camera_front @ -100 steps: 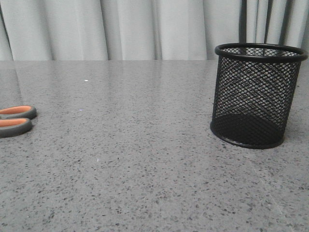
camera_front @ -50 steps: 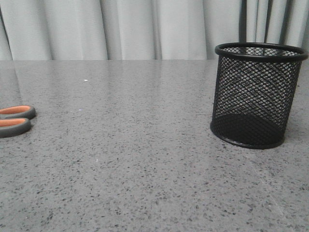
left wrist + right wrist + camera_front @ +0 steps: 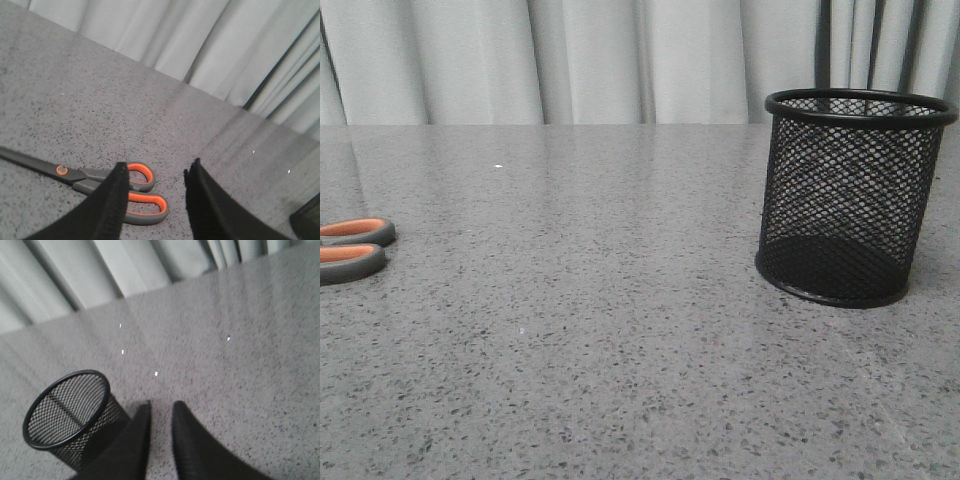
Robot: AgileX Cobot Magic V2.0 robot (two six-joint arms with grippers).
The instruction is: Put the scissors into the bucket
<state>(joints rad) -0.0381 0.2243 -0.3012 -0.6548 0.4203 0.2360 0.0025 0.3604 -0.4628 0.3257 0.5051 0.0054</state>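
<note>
The scissors (image 3: 355, 248) lie flat at the table's left edge in the front view; only their grey, orange-lined handle loops show there. The left wrist view has most of the scissors (image 3: 85, 177), their dark blades pointing away from the loops. My left gripper (image 3: 156, 172) hovers open above the table by the loops, one finger (image 3: 107, 205) covering part of them. The black mesh bucket (image 3: 850, 200) stands upright at the right. My right gripper (image 3: 161, 407) hangs beside the bucket (image 3: 67, 412), fingers slightly apart with nothing between them. Neither gripper shows in the front view.
Grey speckled tabletop (image 3: 620, 330) runs back to pale curtains (image 3: 590, 60). A wide stretch of table separates the scissors from the bucket. The bucket's edge (image 3: 307, 222) shows at the corner of the left wrist view.
</note>
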